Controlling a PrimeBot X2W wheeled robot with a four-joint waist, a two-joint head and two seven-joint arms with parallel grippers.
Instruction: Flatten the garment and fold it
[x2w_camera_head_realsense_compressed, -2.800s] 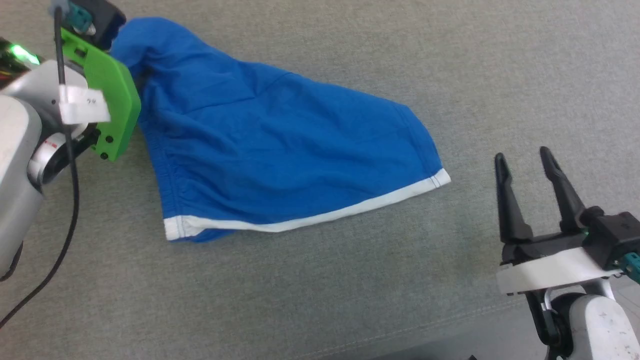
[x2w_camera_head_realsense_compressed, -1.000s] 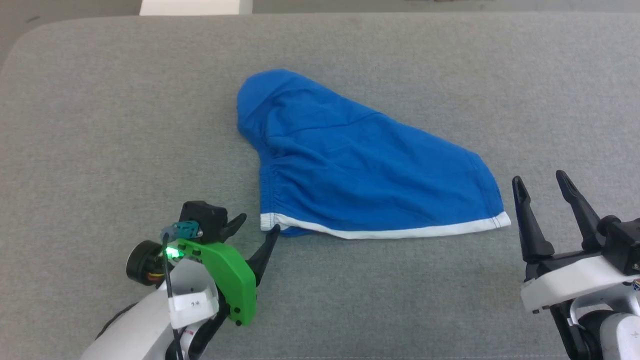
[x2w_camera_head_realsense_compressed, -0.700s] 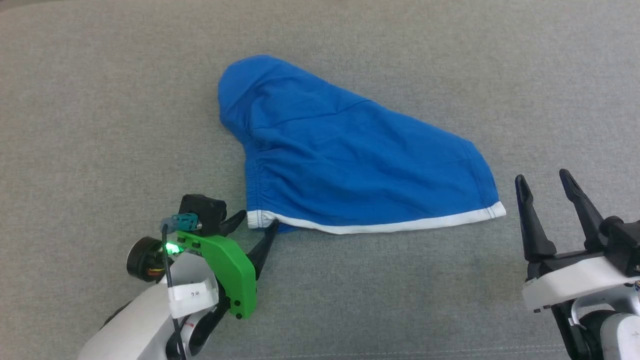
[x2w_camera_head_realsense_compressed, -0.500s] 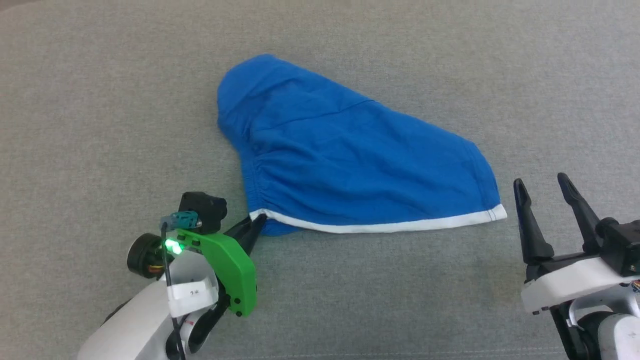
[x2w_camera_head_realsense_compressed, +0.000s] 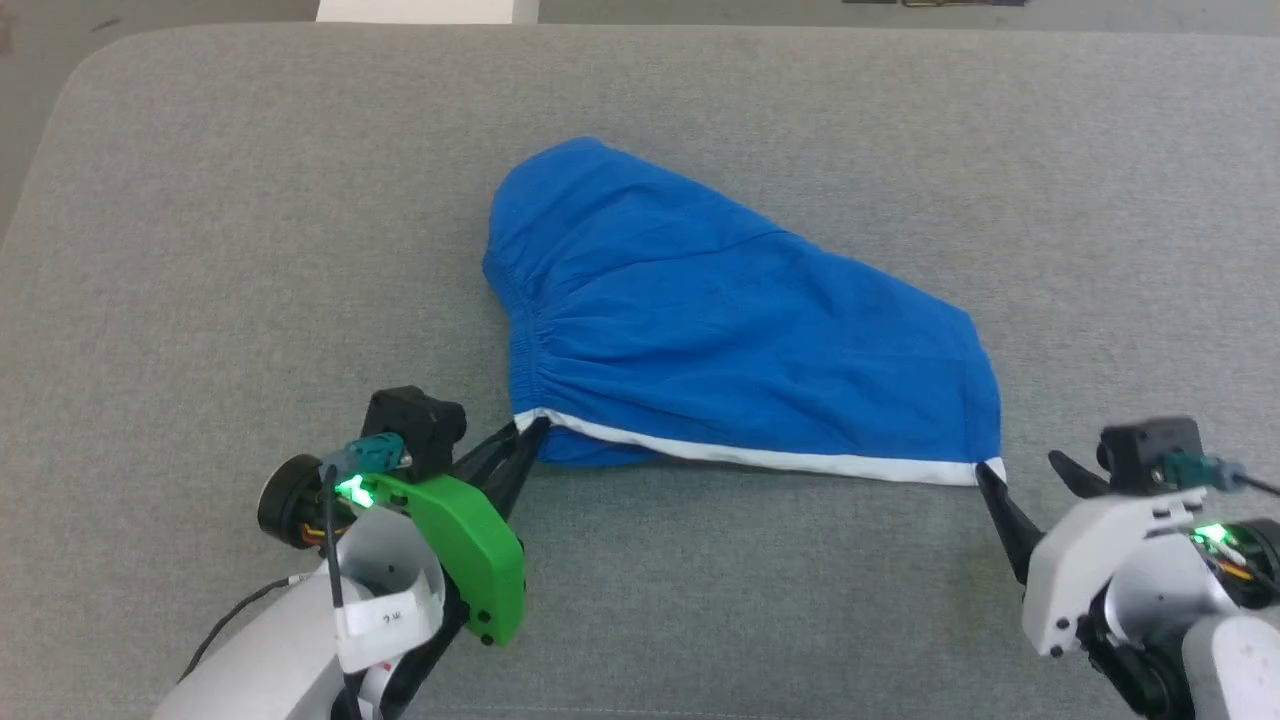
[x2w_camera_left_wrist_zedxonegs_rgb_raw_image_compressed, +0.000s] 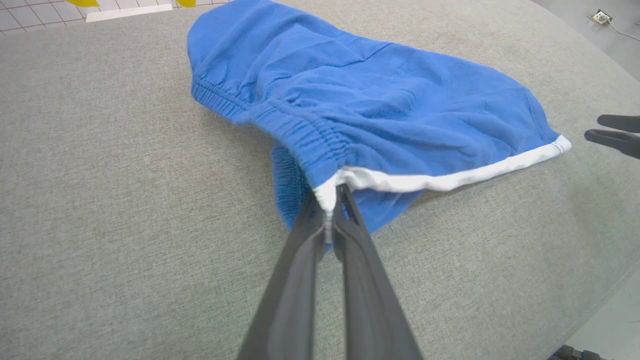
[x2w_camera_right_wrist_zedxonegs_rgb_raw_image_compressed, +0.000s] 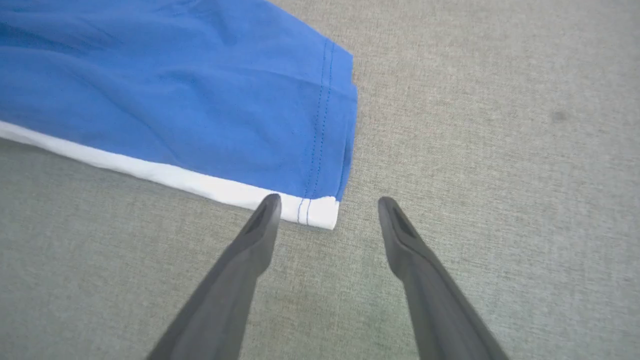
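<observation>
With the left tool (x2w_camera_left_wrist_zedxonegs_rgb_raw_image_compressed: 330, 215) clamped on one corner of the shorts (x2w_camera_head_realsense_compressed: 720, 340) on the grey counter (x2w_camera_head_realsense_compressed: 250, 250), the right tool (x2w_camera_right_wrist_zedxonegs_rgb_raw_image_compressed: 328, 200), spread apart, should straddle the other corner squarely before closing

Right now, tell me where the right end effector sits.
Lower right of the head view, the right end effector stands open at the garment's white-trimmed right corner.

Looks like a test lab here: grey fabric-covered worktop (x2w_camera_head_realsense_compressed: 180, 250), grey floor and a white gridded panel (x2w_camera_left_wrist_zedxonegs_rgb_raw_image_compressed: 25, 17) with yellow markings (x2w_camera_left_wrist_zedxonegs_rgb_raw_image_compressed: 82, 2) beyond it, a socket box (x2w_camera_left_wrist_zedxonegs_rgb_raw_image_compressed: 599, 17) with trailing cable (x2w_camera_left_wrist_zedxonegs_rgb_raw_image_compressed: 625, 33).
</observation>
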